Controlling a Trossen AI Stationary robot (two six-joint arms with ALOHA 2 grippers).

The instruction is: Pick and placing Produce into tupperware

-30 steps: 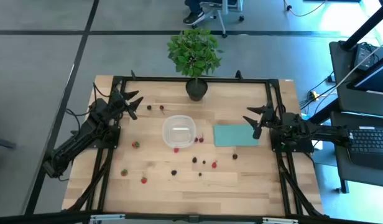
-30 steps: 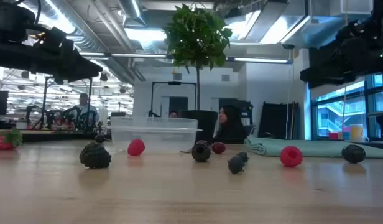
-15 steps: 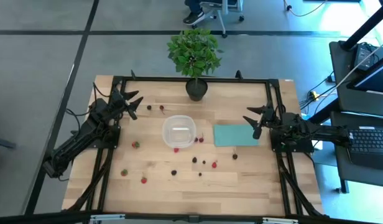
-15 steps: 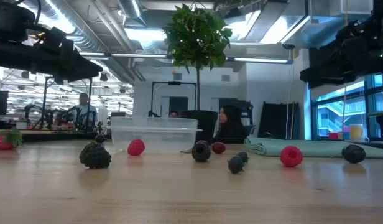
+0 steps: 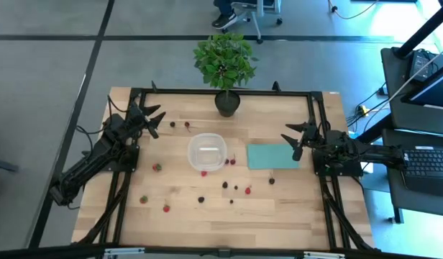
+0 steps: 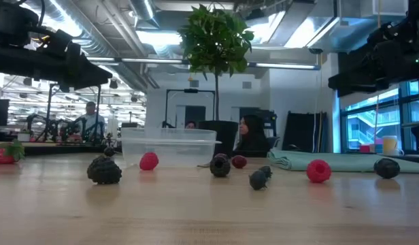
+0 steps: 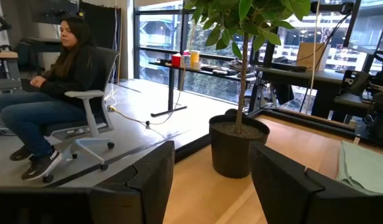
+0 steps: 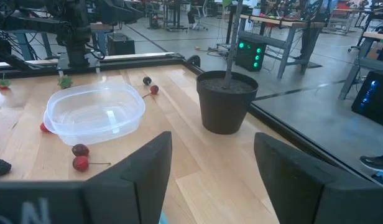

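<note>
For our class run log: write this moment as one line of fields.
left pincer: open, idle | right pincer: open, idle | tupperware: empty | berries: scattered on table

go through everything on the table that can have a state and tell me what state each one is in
tupperware: empty, lid off, upright near the table's middle.
produce: all loose on the table, none in the tupperware.
teal sheet: lying flat beside the tupperware.
potted plant: upright at the table's far edge.
left hand: open, empty, raised over the left side.
right hand: open, empty, raised over the right side.
</note>
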